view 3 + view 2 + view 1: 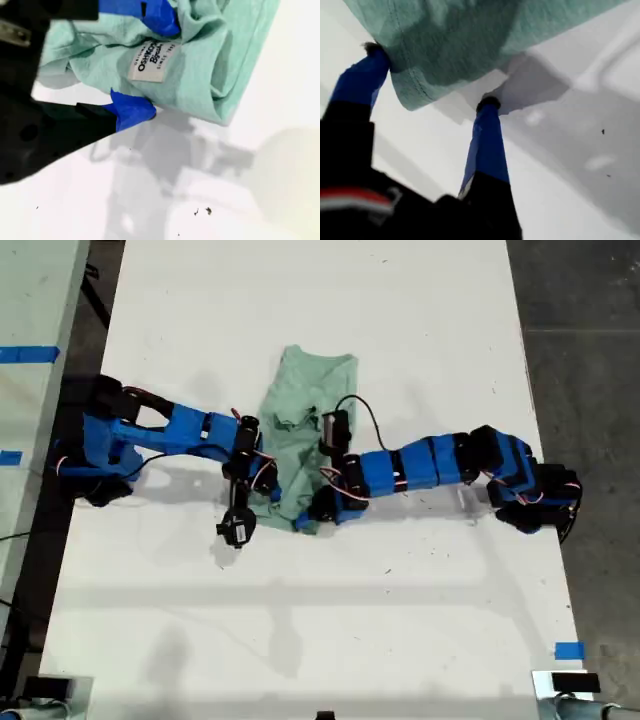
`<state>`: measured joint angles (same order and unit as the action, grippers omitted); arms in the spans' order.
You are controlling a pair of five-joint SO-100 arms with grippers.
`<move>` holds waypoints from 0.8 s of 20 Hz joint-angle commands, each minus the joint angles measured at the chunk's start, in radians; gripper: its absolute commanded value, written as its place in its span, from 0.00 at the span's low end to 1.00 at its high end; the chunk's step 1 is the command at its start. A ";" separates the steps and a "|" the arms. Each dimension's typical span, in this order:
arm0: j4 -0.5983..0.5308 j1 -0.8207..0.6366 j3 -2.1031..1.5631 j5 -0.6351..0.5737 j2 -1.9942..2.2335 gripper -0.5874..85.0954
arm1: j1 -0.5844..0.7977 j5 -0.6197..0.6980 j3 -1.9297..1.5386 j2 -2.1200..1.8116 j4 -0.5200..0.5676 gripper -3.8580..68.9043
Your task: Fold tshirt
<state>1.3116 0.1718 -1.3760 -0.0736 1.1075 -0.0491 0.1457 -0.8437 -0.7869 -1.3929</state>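
The tshirt (300, 430) lies bunched and partly doubled over at the middle of the white surface (400, 620), between the two arms. My first gripper (427, 75) has its jaws spread around a hemmed edge; my second gripper (142, 65) pinches cloth by the neck label (150, 62). The fold looks barely half done, with smoothing and further folds left.
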 commanded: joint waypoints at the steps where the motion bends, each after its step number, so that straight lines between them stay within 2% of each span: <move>1: -0.021 -0.018 0.015 0.012 -0.018 0.20 | 0.028 0.012 0.034 0.008 0.040 0.48; 5: -0.031 -0.011 0.018 0.015 -0.012 0.18 | 0.017 0.028 0.049 -0.046 0.020 0.45; 7: -0.044 -0.012 0.018 0.014 -0.012 0.10 | 0.028 0.026 0.048 -0.035 0.014 0.24; 8: -0.049 -0.015 0.020 0.009 -0.011 0.10 | 0.031 0.031 0.048 -0.032 0.012 0.24; 9: -0.046 -0.015 0.020 0.006 -0.003 0.14 | 0.026 0.035 0.048 -0.043 0.003 0.31; 10: -0.037 -0.012 0.020 0.006 0.009 0.26 | 0.017 0.046 0.051 -0.071 -0.006 0.38; 11: -0.028 -0.006 0.020 0.009 0.028 0.32 | 0.005 0.055 0.055 -0.106 -0.018 0.42; 16: 0.025 0.011 0.028 0.009 0.146 0.34 | -0.021 0.075 0.055 -0.258 -0.067 0.51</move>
<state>1.3039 0.1718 -1.3729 -0.0598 1.1505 -0.0506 0.2056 -0.8391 -0.9204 -1.4419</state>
